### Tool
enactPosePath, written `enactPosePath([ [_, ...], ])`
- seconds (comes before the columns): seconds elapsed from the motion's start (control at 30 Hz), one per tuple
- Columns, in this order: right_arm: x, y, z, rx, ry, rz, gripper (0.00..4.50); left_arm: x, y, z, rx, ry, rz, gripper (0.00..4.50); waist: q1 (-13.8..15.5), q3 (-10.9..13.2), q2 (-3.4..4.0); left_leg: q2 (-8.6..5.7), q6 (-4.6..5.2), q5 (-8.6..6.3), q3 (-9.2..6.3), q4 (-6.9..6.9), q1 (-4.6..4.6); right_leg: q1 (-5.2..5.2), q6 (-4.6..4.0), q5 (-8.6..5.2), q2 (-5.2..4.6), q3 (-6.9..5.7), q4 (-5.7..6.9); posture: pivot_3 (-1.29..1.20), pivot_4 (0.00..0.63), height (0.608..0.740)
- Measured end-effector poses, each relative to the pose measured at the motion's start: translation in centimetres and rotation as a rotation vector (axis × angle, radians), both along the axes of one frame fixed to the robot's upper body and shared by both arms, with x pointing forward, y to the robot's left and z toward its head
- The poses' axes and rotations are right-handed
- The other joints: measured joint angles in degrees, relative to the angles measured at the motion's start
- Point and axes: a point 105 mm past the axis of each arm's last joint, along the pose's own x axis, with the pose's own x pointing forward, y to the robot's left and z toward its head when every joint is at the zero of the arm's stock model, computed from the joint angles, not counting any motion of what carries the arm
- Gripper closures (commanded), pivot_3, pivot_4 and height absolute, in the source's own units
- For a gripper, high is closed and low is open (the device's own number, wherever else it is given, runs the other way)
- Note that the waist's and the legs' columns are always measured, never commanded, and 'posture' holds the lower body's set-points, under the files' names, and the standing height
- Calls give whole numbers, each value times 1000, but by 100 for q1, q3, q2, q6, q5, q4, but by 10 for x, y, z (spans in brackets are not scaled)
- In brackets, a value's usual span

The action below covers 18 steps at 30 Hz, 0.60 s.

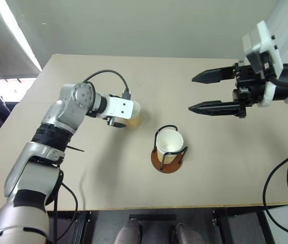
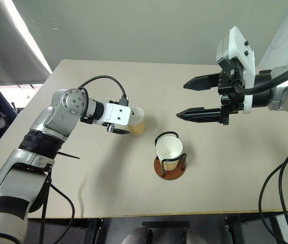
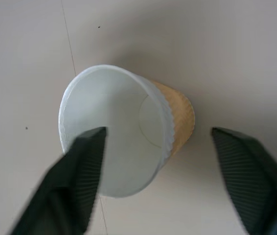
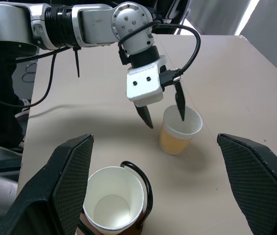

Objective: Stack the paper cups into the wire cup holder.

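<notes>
Tabletop [image 1: 83, 188] bears two paper cups [image 4: 179, 129], one in wire cup holder [image 1: 168, 161]; both tools open, empty.

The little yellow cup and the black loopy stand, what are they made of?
The tan-yellow tapered cup looks like matte paper: white inside, a rolled white rim, a seam line on its inner wall. The holder seems to be thin glossy black wire loops on a round reddish-brown disc, maybe wood or plastic; the look leaves that open.

Robot lab: bare beige test table [image 1: 57, 188], loose cables [image 1: 281, 193].
</notes>
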Motion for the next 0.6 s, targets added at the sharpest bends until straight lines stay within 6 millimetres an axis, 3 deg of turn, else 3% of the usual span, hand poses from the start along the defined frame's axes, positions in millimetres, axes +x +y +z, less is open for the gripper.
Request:
enactPosePath([
  [0.2,0,0,-1,0,2,-2,359,3,-4,-12,7,27,-6,4316,-3,0,0,0,0,0,0,1,-2,-3,0,0,0,0,2,0,150,740],
  [0.23,1,-1,-1,0,4,-2,359,4,-4,-12,6,29,-3,4457,-2,0,0,0,0,0,0,1,-2,-4,0,0,0,0,3,0,150,740],
  [0.47,2,-2,-3,5,17,-10,359,-5,-5,-6,-3,93,-37,4457,-1,0,0,0,0,0,0,2,-5,-6,0,0,0,0,4,0,150,740],
  [0.6,9,-9,-8,15,31,-37,359,-16,-1,9,-11,105,-69,4457,-1,0,0,0,0,0,1,5,-12,-11,0,0,1,0,4,0,150,740],
])
